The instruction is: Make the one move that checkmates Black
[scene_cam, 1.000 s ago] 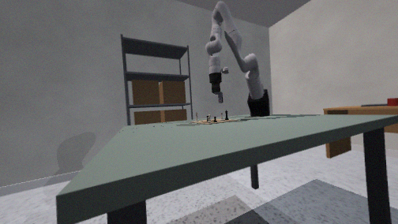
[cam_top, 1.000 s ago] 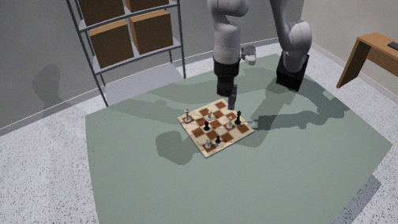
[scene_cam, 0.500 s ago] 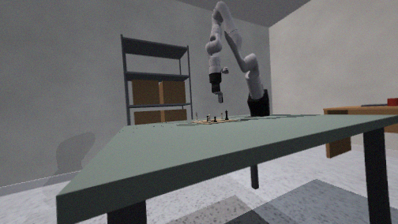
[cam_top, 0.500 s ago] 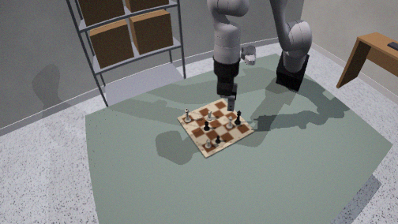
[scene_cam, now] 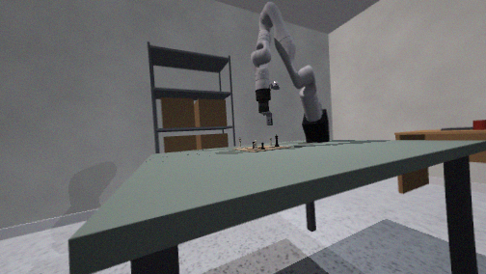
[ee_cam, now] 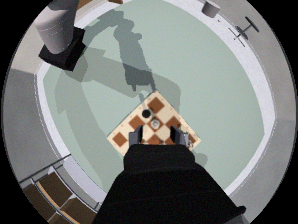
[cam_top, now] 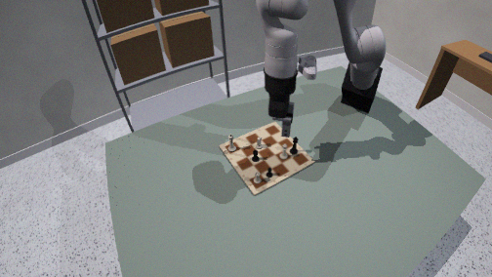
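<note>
My gripper [cam_top: 286, 128] hangs above the far edge of the board [cam_top: 266, 157], fingers spread wide with nothing between them. The side view shows it well clear of the piece tops.

The board lies flat on the green table [cam_top: 342, 219], turned at an angle, near my base [cam_top: 361, 90]. All pieces stand upright. White: a tall one [cam_top: 231, 142] at the left corner, one [cam_top: 259, 142] in the far rows, one [cam_top: 284, 153] towards the right, one [cam_top: 257, 178] at the near corner. Black: a tall one [cam_top: 294, 145] at the right side, one [cam_top: 255, 156] in the middle, one [cam_top: 268, 173] beside the near white piece. I cannot read the edge letters, so I cannot name squares.
</note>
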Controlling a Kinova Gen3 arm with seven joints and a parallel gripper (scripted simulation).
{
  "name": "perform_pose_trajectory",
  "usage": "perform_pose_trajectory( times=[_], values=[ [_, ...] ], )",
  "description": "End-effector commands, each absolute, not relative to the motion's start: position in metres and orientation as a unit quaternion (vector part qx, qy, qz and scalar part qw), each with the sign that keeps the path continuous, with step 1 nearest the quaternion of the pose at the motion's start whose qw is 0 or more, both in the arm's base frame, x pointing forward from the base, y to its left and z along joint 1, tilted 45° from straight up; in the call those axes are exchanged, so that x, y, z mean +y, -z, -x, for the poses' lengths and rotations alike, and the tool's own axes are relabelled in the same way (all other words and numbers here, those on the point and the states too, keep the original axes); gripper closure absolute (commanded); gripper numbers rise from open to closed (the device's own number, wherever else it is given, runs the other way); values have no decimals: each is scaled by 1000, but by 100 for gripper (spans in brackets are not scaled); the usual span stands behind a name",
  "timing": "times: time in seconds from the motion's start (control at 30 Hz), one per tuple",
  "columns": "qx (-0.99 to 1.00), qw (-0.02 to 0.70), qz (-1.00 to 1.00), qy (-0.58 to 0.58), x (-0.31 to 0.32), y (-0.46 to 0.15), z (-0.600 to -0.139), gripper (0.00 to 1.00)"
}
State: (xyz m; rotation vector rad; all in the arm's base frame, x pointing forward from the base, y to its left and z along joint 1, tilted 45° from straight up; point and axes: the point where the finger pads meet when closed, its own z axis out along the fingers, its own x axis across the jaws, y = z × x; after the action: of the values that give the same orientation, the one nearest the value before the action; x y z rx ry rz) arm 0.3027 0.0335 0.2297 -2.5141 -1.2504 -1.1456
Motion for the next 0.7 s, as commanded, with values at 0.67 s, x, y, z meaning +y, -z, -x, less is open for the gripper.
perform_pose_trajectory(
  times=[0.67],
  values=[
    [-410, 55, 828, 380, 12, -267, -274, 0]
  ],
)
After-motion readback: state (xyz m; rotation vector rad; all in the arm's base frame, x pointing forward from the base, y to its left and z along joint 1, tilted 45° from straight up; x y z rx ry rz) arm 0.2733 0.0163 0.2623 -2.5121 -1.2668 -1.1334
